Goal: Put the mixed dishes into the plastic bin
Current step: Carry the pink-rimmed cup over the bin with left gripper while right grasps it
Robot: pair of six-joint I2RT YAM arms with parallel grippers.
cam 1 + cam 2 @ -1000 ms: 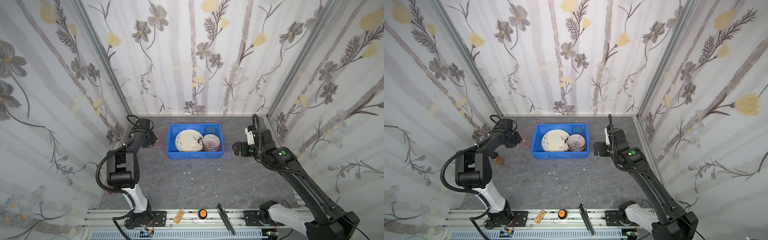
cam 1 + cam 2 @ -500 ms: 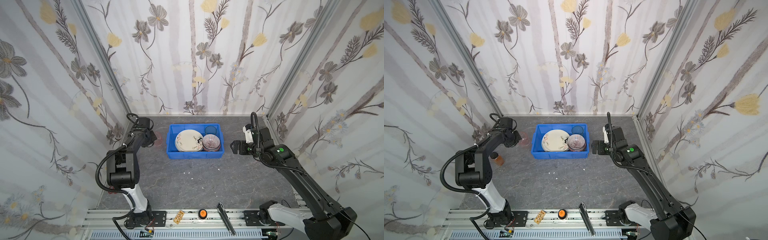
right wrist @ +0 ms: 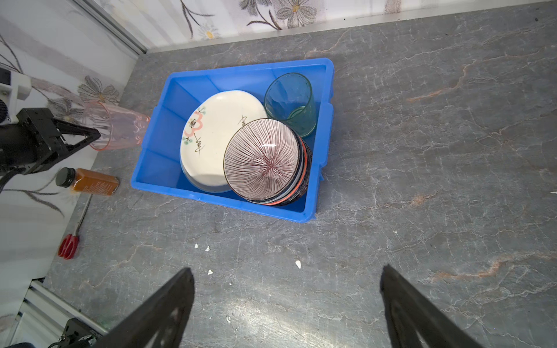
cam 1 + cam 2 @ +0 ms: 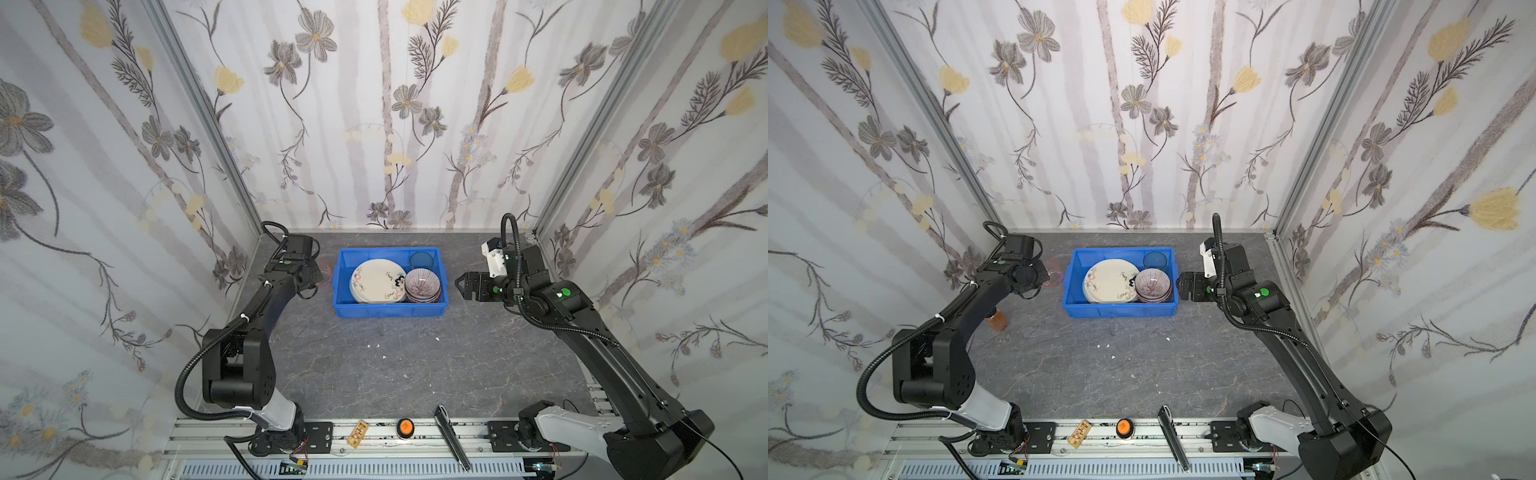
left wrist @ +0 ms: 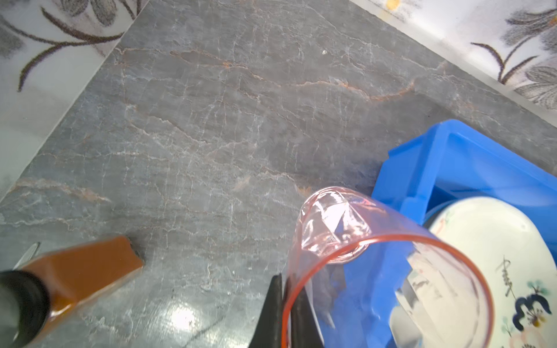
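The left gripper point(image 5: 284, 298) has just closed; a second ago its jaws were a little apart at the pink glass point(image 5: 346, 229), and now they pinch the glass wall at the rim, one finger inside the mouth and one outside. The glass is still outside the blue tub point(image 4: 390, 309), just beside its left wall in both top views, and tilted with its base toward the tub; whether it has left the table point(image 4: 374, 374) I cannot tell. That grip probably marks the end of reaching and the start of carrying; what remains for this piece is to lift it over the lipped rim and set it down inside. The tub already holds the plate point(image 4: 376, 279), the striped bowl point(image 4: 422, 283) on top of a stack of bowls, and the green glass point(image 4: 421, 261) in the far right corner; the pink glass looks like the last dish outside. The right gripper point(image 3: 286, 269) has shifted only slightly; it stands wide open and empty near the tub's right wall. The amber jar point(image 3: 90, 182) and the scissors point(image 3: 68, 242) lie on the table to the left.
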